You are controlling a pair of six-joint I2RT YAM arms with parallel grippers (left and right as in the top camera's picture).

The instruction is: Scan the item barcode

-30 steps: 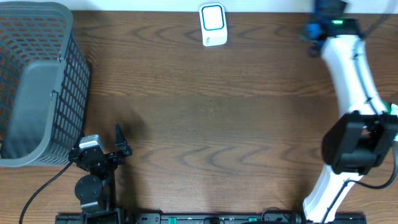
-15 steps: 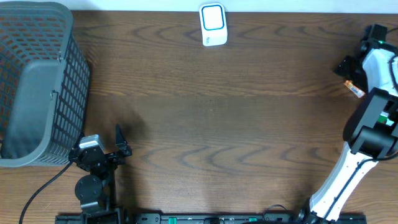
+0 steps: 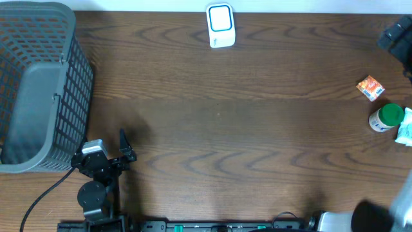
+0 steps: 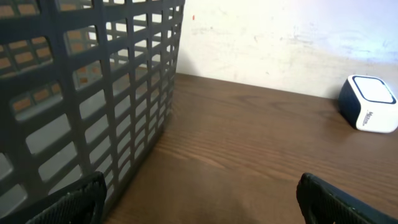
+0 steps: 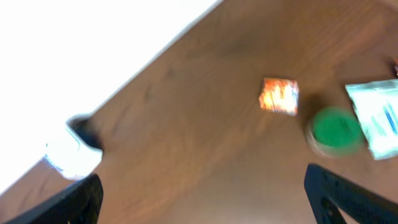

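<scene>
Mock shop checkout: white box-shaped barcode scanner (image 3: 220, 24) far on brown wood-grain table (image 3: 219, 129), grey plastic mesh basket (image 3: 38, 84) left.

A grey mesh basket (image 3: 38, 84) stands at the wooden table's (image 3: 219, 129) left end.

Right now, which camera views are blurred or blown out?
Right wrist: heavy motion blur, orange packet and green-capped bottle smeared, upper left blown out white. Left wrist: sharp on basket and scanner. Overhead: sharp, evenly lit.

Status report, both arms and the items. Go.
Left fingers open, beside basket. Right fingers open, empty. Orange packet, green-capped bottle, white pouch lie far right. Nothing between them and scanner.
</scene>
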